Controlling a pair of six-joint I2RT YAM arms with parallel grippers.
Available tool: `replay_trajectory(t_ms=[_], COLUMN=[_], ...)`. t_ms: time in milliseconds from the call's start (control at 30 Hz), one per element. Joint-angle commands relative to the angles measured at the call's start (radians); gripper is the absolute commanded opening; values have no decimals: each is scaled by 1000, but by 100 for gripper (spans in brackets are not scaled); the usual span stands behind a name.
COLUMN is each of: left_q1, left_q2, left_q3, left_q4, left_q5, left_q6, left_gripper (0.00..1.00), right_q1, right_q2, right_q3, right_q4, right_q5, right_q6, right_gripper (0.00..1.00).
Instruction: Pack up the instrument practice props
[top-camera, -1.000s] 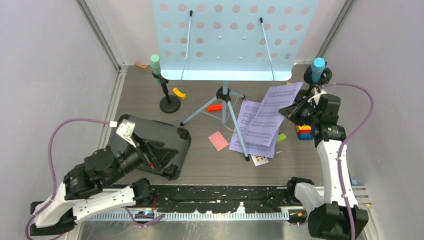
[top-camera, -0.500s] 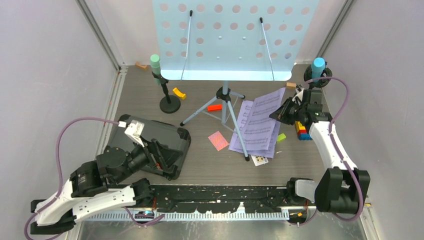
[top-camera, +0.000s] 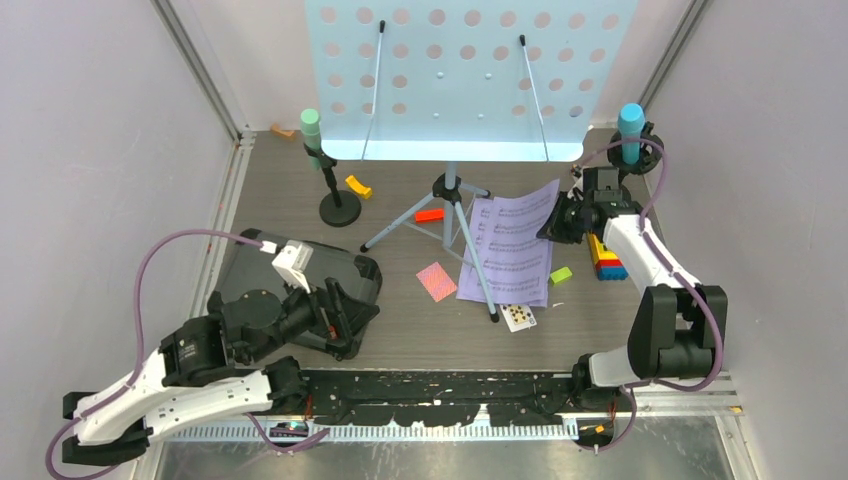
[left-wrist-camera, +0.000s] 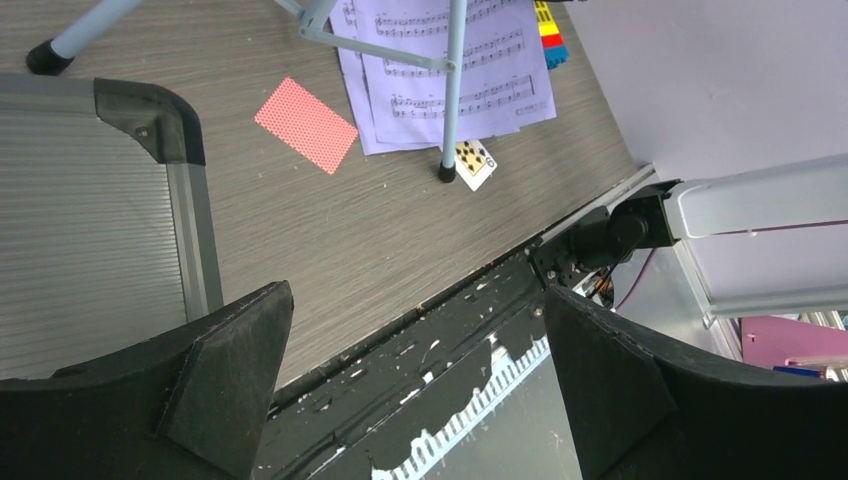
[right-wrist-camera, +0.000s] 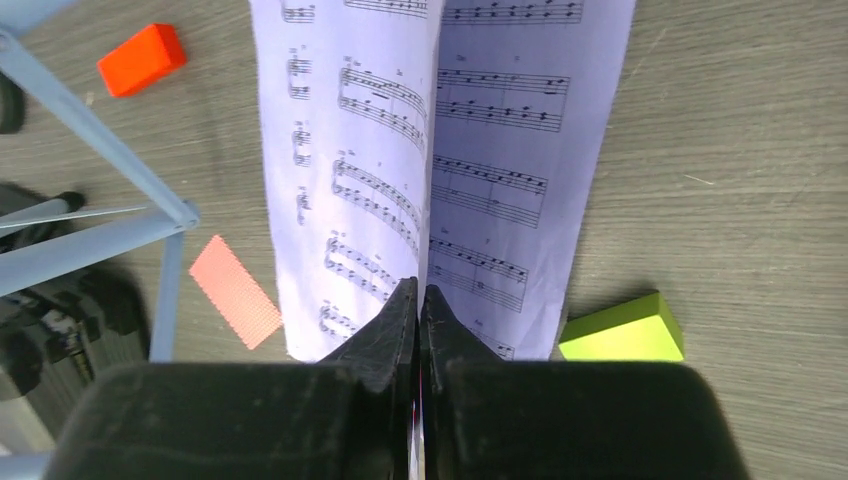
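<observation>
**Right hand moves one page left; left hand waits at the case.**

Over the last second the right hand (top-camera: 560, 222) has pulled in from the right side of the table (top-camera: 400, 330). Its fingers are closed on one edge of a lilac sheet-music page (right-wrist-camera: 340, 180), and the page has swung left and lower. It now hangs over the remaining pages (top-camera: 505, 275), which lie just right of the music rack (top-camera: 450, 80) tripod legs. The left hand (left-wrist-camera: 415, 375), spread wide and holding nothing, has shifted right to the near right corner of the dark case (top-camera: 300, 265). Judgement: one page is secured, but it must pass the tripod legs to reach the case. The remaining pages, the rack, the green microphone (top-camera: 311, 125) and the blue microphone (top-camera: 630, 122) are unpacked.
</observation>
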Motion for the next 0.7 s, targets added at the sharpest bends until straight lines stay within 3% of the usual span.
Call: replay_trajectory(t_ms=[0, 500, 667], left_q1=[-2, -2, -1], left_q2=[-2, 28, 29], left_q3=[-16, -34, -50], left_q4=[13, -46, -57], left_q5=[-16, -102, -133], left_q6=[-24, -66, -87], left_gripper=[99, 98, 98], right_q1=[29, 55, 55], right_q2=[8, -149, -226], right_q3=[42, 11, 24], right_q4=[-21, -33, -74], right_q5=[124, 260, 299], right_q6=[-51, -45, -50], right_gripper=[9, 37, 57])
